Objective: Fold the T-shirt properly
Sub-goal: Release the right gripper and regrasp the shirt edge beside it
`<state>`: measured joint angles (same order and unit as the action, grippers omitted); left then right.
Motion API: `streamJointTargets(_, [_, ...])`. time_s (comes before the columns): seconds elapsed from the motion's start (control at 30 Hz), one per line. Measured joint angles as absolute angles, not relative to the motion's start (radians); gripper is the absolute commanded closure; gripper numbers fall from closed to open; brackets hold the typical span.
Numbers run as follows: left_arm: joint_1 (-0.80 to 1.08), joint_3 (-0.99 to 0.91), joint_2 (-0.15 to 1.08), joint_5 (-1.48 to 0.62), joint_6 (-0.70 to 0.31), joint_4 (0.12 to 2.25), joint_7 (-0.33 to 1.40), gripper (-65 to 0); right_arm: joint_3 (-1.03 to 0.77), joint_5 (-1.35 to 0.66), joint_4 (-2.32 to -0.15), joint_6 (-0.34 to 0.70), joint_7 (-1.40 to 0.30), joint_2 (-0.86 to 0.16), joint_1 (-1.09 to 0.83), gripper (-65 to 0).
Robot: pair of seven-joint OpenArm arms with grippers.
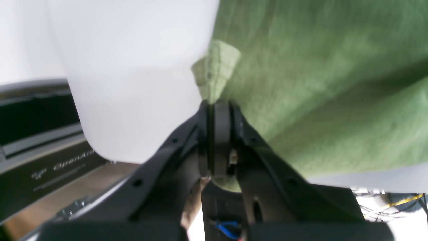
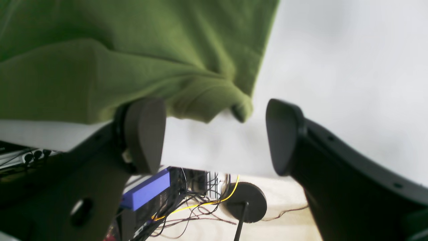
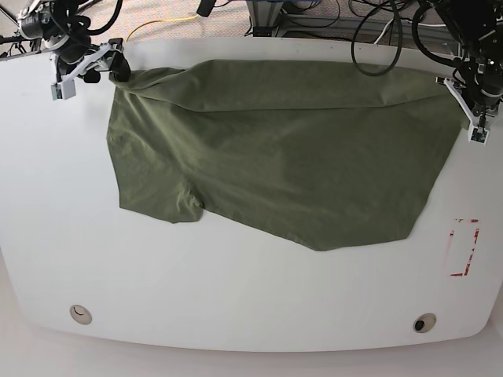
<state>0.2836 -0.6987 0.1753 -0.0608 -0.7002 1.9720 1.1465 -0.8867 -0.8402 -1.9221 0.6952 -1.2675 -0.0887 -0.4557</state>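
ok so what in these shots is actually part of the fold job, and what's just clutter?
Job:
- T-shirt, spread on the table
- left claw, shut on a shirt corner
- right claw, open beside the shirt's other corner

Clutter:
- red marking on the table
- cables off the table's edge
- blue box

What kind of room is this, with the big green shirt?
Probably a robot lab or workshop. An olive-green cloth T-shirt lies spread on a big white rounded table, robot arms stand at the far corners, and tangled black and yellow cables run behind it.
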Motion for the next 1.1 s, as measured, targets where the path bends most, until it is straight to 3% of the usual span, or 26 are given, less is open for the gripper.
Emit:
streamJointTargets(0.17, [0.302,-0.695,0.173,-0.056,-0.701,1.971,1.130,0.0,-0.994,-0.942,-1.883,0.696,-1.328,-0.098,-0.400,-43.8])
streamJointTargets(0.5, [0.302,-0.695,0.173,-0.058,-0.700,1.970,1.125,0.0,-0.986,-0.872,-1.615,0.695,-1.343,-0.130,-0.222,-43.8])
streamJointTargets(0.9, [0.302,-0.694,0.175,-0.062,-0.701,1.970,1.124,0.0,-0.849,-0.862,-1.516,0.696,-1.306,-0.125,-0.120,-43.8])
streamJointTargets(1.1, [0.302,-0.697,0.175,-0.058,-0.700,1.970,1.124,0.0,-0.770,-0.868,-1.515,0.696,-1.211,-0.127,-0.117,-43.8])
